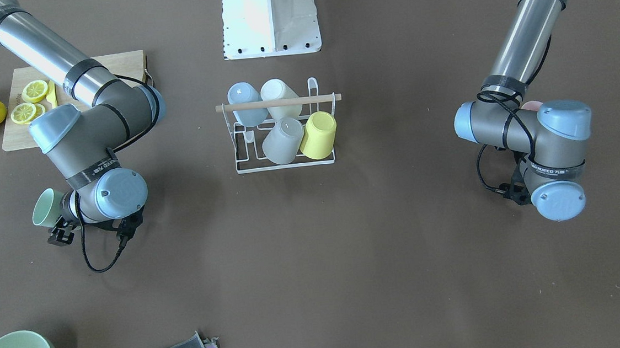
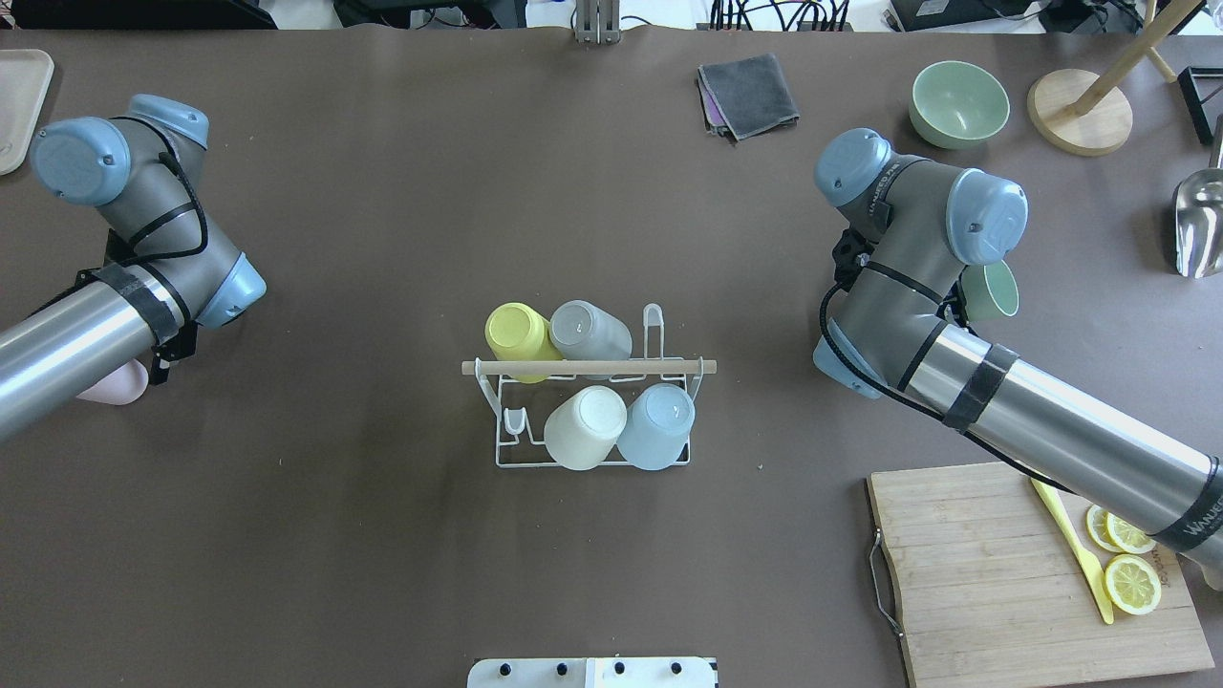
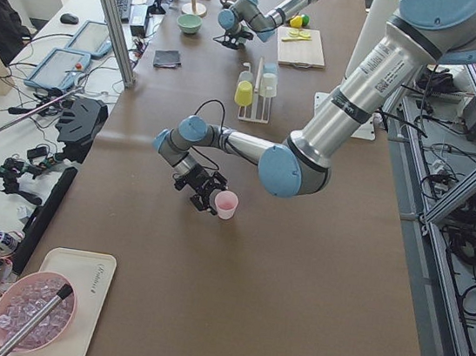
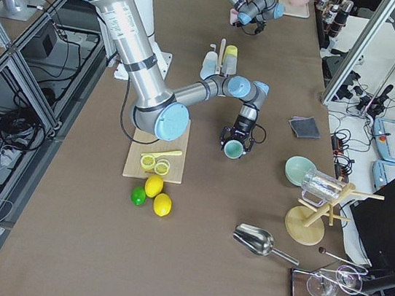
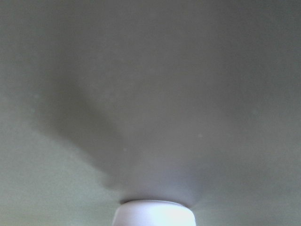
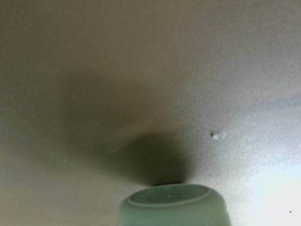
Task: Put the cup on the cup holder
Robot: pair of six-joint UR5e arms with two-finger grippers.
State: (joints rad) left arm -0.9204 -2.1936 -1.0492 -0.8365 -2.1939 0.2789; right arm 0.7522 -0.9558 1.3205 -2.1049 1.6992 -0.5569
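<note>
The cup holder, a white wire rack with a wooden rod across its top, stands mid-table with several cups on its prongs: yellow, grey, cream and blue. My left gripper is open at a pink cup on the table, far left of the rack; the cup also shows in the left wrist view. My right gripper is starting to close on a light green cup, to the right of the rack; it also shows in the right wrist view.
A wooden cutting board with lemon slices and a yellow knife lies front right. A green bowl, a grey cloth, a wooden stand and a metal scoop lie at the far right.
</note>
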